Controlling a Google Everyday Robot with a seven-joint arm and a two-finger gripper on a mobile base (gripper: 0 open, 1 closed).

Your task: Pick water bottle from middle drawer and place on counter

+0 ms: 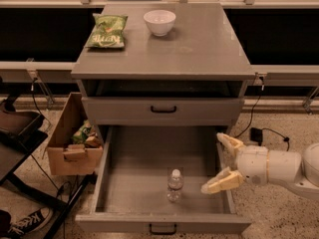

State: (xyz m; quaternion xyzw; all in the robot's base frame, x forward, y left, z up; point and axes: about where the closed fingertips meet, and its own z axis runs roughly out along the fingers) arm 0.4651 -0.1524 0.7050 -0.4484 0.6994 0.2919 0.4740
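Note:
The water bottle (174, 185), clear with a white cap, stands upright on the floor of the open middle drawer (130, 156), near its front. My gripper (222, 163) comes in from the right, over the drawer's right wall, open, with cream fingers (221, 182) spread apart. It is empty and sits to the right of the bottle, apart from it. The counter (199, 49) is the cabinet's grey top.
A white bowl (159, 22) lies on the counter's back middle and a green chip bag (106, 31) on the counter's back left. The shallower drawer (163, 110) above is shut. A cardboard box (70, 146) with snacks stands left of the cabinet. A black cable lies on the floor at right.

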